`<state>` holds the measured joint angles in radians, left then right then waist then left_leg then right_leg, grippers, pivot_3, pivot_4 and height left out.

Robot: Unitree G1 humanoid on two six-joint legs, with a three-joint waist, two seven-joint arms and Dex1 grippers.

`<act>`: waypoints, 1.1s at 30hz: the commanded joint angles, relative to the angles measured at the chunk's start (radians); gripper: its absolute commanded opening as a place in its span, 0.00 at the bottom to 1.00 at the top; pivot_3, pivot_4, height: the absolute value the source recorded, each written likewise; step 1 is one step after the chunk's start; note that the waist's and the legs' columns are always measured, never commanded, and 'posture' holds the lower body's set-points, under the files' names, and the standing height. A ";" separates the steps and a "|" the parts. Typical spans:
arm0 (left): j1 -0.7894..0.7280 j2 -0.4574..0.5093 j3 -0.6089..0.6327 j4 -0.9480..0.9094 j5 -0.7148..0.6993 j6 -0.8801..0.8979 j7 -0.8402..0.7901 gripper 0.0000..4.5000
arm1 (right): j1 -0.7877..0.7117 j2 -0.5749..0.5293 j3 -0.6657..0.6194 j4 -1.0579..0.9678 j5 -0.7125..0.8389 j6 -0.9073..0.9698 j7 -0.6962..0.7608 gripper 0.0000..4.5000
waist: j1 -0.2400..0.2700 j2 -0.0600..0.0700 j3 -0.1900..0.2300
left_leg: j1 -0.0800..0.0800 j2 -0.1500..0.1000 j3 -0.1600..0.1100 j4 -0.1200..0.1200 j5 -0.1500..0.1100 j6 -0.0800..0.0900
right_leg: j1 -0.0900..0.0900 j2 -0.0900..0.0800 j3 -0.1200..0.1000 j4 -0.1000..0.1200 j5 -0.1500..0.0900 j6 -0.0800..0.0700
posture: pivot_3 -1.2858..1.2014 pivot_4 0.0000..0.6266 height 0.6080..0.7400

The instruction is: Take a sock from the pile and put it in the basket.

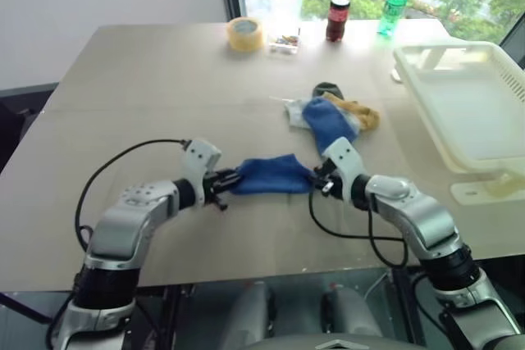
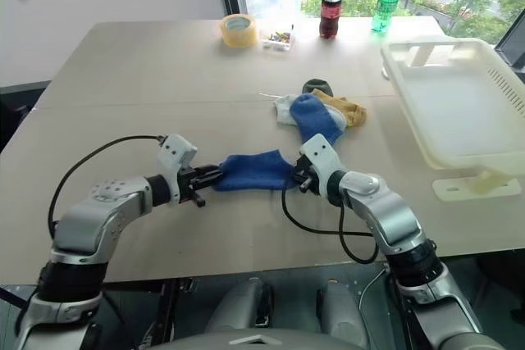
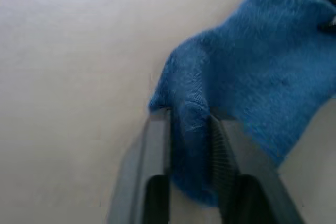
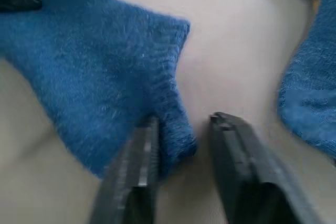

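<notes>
The left gripper (image 1: 228, 184) pinches one end of a soft royal-blue sock (image 1: 272, 175) lying on the beige table (image 1: 148, 79); the right gripper (image 1: 316, 179) straddles the other end, jaws parted; the pile (image 1: 336, 114) behind; the slotted white plastic basket (image 1: 472, 104) far right

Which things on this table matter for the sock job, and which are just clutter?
Job:
blue sock, between both grippers
pile
basket
left gripper
right gripper

Lying about:
tape roll
cola bottle
green bottle
small clear box

Head stereo pair looks down over table (image 1: 164, 79); wrist cameras close on blue sock (image 3: 252, 77).
</notes>
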<state>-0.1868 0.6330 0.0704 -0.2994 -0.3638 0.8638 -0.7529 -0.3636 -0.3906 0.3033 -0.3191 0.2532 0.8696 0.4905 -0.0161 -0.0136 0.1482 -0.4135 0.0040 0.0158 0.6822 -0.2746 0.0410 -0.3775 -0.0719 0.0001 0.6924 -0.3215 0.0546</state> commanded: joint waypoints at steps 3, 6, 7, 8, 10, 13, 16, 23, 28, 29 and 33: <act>0.117 0.029 0.012 -0.142 -0.097 0.074 -0.024 0.00 | 0.108 -0.109 0.006 -0.177 0.042 0.074 0.066 0.01 | 0.005 0.000 0.000 | -0.001 0.000 0.000 0.000 -0.001 0.001 | 0.001 -0.001 0.000 -0.003 0.000 0.000 | 0.52 0.24 1.00; 0.125 0.026 0.014 -0.168 -0.102 0.071 0.009 0.00 | 0.146 -0.128 0.006 -0.213 0.028 0.082 0.039 0.01 | 0.004 0.000 0.000 | -0.001 0.000 0.000 -0.001 -0.001 0.002 | 0.001 -0.002 0.000 -0.004 0.000 0.000 | 0.52 0.24 1.00; 0.113 0.019 0.012 -0.161 -0.096 0.069 0.026 0.00 | 0.151 -0.125 0.005 -0.207 0.017 0.072 0.026 0.01 | 0.004 0.000 0.000 | 0.000 0.000 -0.001 -0.001 -0.002 0.003 | 0.001 -0.002 0.000 -0.004 0.000 0.000 | 0.52 0.24 1.00; 0.101 0.013 0.015 -0.153 -0.102 0.073 0.033 0.00 | 0.156 -0.124 -0.001 -0.204 0.025 0.071 0.030 0.01 | 0.004 0.000 0.000 | 0.000 0.000 -0.001 -0.001 -0.003 0.005 | 0.001 -0.002 0.000 -0.004 0.000 0.000 | 0.52 0.24 1.00; 0.089 0.018 0.016 -0.151 -0.124 0.085 0.024 0.20 | 0.164 -0.127 -0.012 -0.211 0.035 0.063 0.038 0.19 | 0.005 0.000 0.000 | 0.000 0.000 -0.001 -0.001 -0.003 0.005 | 0.001 -0.002 -0.001 -0.003 0.001 -0.001 | 0.52 0.24 1.00; 0.101 0.029 0.045 -0.168 -0.164 0.062 -0.012 0.39 | 0.174 -0.136 -0.051 -0.259 0.020 0.039 0.012 0.39 | 0.004 0.000 0.000 | 0.000 0.000 -0.001 -0.001 -0.003 0.005 | 0.001 -0.002 -0.001 -0.003 0.001 -0.001 | 0.52 0.24 1.00; 0.128 0.074 0.063 -0.163 -0.164 -0.048 -0.096 0.39 | 0.172 -0.153 -0.133 -0.331 0.058 0.041 0.023 0.39 | 0.004 0.000 0.001 | -0.001 0.000 -0.001 -0.001 -0.001 0.002 | 0.000 -0.002 -0.001 -0.003 0.001 -0.001 | 0.52 0.24 1.00; 0.042 0.088 0.093 -0.093 -0.216 -0.155 -0.182 0.39 | -0.040 -0.103 -0.214 -0.147 0.014 0.012 -0.065 0.39 | 0.002 0.001 0.002 | -0.001 0.001 -0.001 -0.002 -0.001 0.002 | 0.000 -0.002 -0.002 -0.004 0.001 -0.002 | 0.52 0.24 1.00; 0.022 0.056 0.076 -0.098 -0.222 -0.154 -0.139 0.39 | -0.217 -0.016 -0.144 0.213 -0.108 -0.140 -0.136 0.39 | 0.001 0.001 0.003 | -0.001 0.000 0.001 -0.002 0.000 0.000 | 0.000 -0.001 -0.001 -0.005 0.002 -0.002 | 0.52 0.24 1.00; 0.027 0.056 0.072 -0.099 -0.216 -0.162 -0.139 0.39 | -0.247 0.005 -0.135 0.287 -0.135 -0.182 -0.153 0.39 | -0.003 0.001 0.003 | -0.002 0.000 0.001 -0.002 0.000 0.001 | -0.001 0.000 -0.001 -0.005 0.002 -0.002 | 0.52 0.24 1.00; 0.036 0.049 0.078 -0.101 -0.214 -0.168 -0.113 0.39 | -0.362 0.095 -0.140 0.563 -0.195 -0.344 -0.211 0.39 | -0.011 0.001 0.003 | -0.002 0.001 0.003 -0.004 0.000 0.000 | -0.002 0.002 -0.001 -0.006 0.002 -0.002 | 0.52 0.24 1.00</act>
<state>-0.1498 0.6808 0.1351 -0.3764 -0.5718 0.7117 -0.8737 -0.6973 -0.3017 0.1820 0.2206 0.0749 0.5865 0.2963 -0.0268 -0.0125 0.1515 -0.4157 0.0048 0.0192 0.6774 -0.2746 0.0412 -0.3795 -0.0703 -0.0009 0.6850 -0.3200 0.0525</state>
